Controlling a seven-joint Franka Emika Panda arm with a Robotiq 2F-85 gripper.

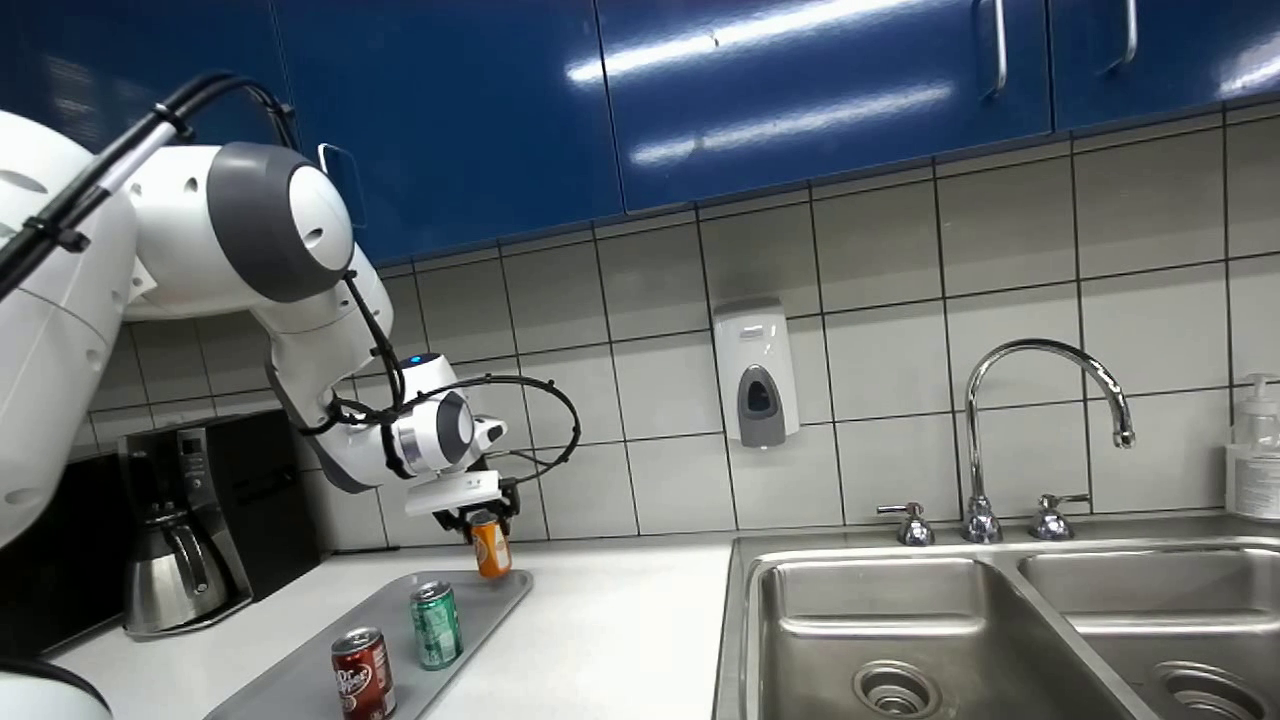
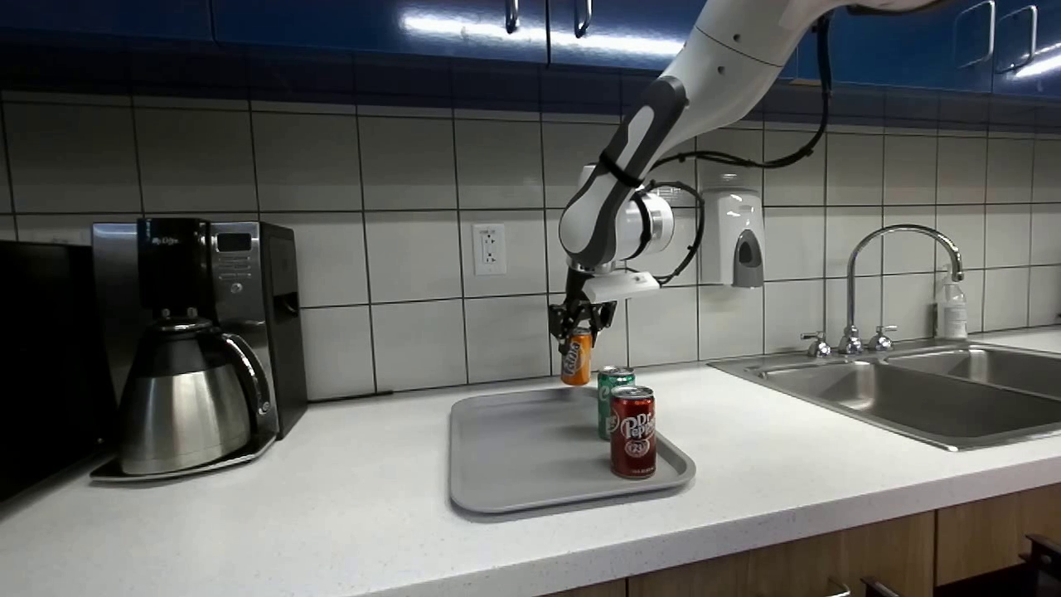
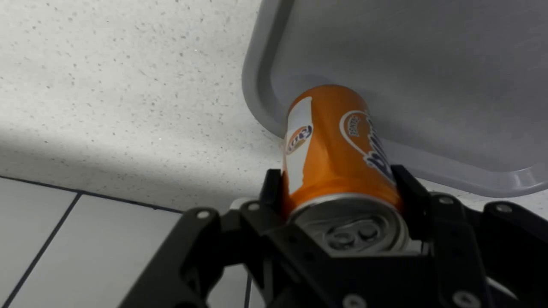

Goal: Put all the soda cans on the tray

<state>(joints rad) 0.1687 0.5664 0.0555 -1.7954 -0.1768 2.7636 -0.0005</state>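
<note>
My gripper (image 1: 487,524) is shut on the orange can (image 1: 492,552) and holds it near its top, slightly tilted. In the wrist view, the black fingers (image 3: 337,176) press on both sides of the orange can (image 3: 334,137), whose base is over a rounded corner of the grey tray (image 3: 419,64). In an exterior view, the orange can (image 2: 576,362) hangs a little above the far edge of the tray (image 2: 522,456). The green can (image 1: 437,628) and the red can (image 1: 364,682) stand upright on the tray. The red can partly covers the green can (image 2: 608,408) in an exterior view.
A dark coffee maker with a steel pot (image 2: 186,398) stands left of the tray. A steel double sink (image 2: 845,390) with a curved faucet (image 1: 975,430) is to the right. The tiled wall is close behind the gripper. A soap dispenser (image 1: 757,375) hangs on it.
</note>
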